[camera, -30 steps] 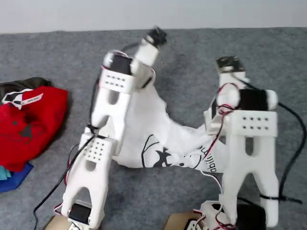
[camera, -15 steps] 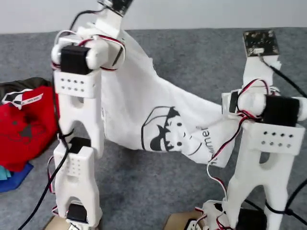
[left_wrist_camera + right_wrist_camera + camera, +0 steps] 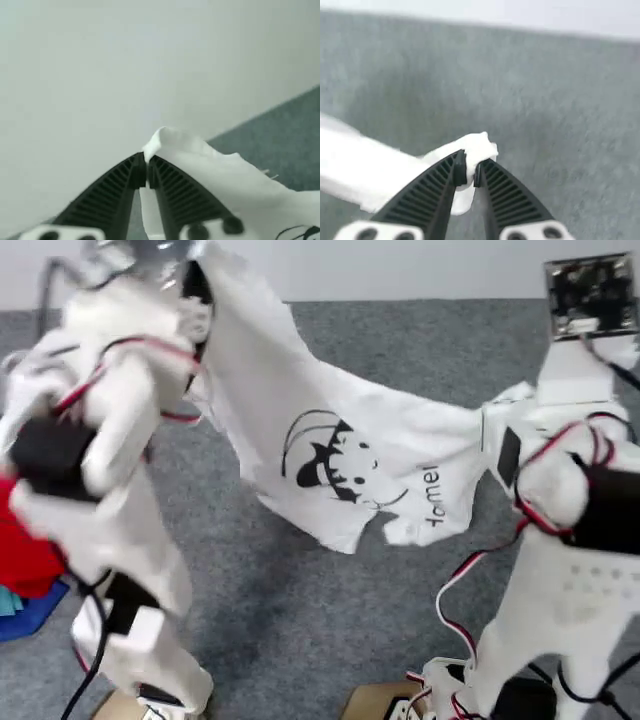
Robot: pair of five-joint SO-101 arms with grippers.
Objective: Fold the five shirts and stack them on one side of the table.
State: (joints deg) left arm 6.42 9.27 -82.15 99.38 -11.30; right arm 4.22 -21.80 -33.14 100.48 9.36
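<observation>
A white printed shirt (image 3: 340, 455) is held stretched above the grey bench (image 3: 400, 340), pinched by the left end effector (image 3: 145, 164) and right end effector (image 3: 469, 164).

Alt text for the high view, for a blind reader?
A white shirt with a black cartoon print hangs stretched between the left arm and right arm above the grey table. A red shirt and blue shirt lie at its left edge.
</observation>
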